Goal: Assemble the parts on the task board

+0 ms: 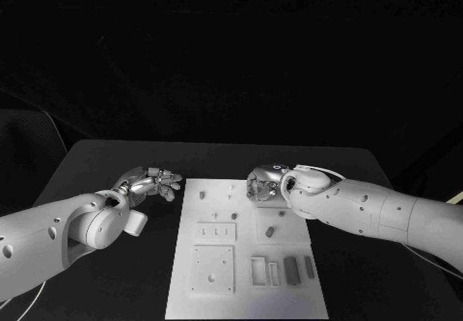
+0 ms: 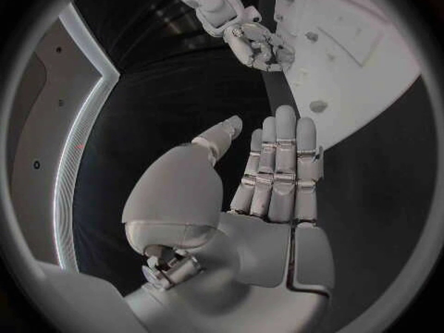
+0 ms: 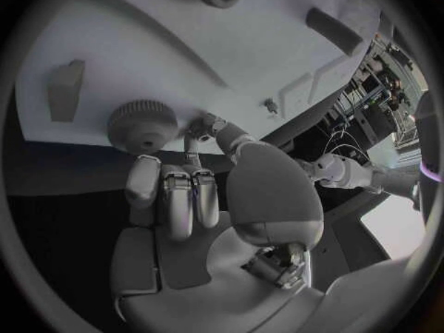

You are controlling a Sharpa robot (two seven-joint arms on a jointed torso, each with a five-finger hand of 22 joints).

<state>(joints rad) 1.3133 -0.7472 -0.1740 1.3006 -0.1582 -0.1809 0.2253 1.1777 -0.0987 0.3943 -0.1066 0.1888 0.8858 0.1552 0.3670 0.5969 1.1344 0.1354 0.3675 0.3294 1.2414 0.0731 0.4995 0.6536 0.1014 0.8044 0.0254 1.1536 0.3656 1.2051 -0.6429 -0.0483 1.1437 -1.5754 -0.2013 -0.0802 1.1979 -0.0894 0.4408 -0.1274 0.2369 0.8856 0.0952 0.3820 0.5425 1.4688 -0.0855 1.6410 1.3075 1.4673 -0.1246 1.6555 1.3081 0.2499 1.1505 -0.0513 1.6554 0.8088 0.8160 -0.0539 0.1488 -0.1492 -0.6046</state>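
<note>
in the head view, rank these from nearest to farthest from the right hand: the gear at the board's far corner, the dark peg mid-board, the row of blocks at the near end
1. Gear: at the right hand's fingers, on the board's far right corner.
2. Dark peg: mid-board, right half, nearer the robot than the hand.
3. Row of blocks: near end of the board, right side, farthest.

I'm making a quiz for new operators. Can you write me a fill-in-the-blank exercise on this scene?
1. The task board lies on a table whose colour is ____.
2. The hand over the board's far edge, at the round ridged part, is the ____ hand.
3. The left hand, fingers apart, holds ____.
4. The left hand is over the table, beside the board's ____ edge as the head view shows it.

Missing words: black; right; nothing; left
</note>
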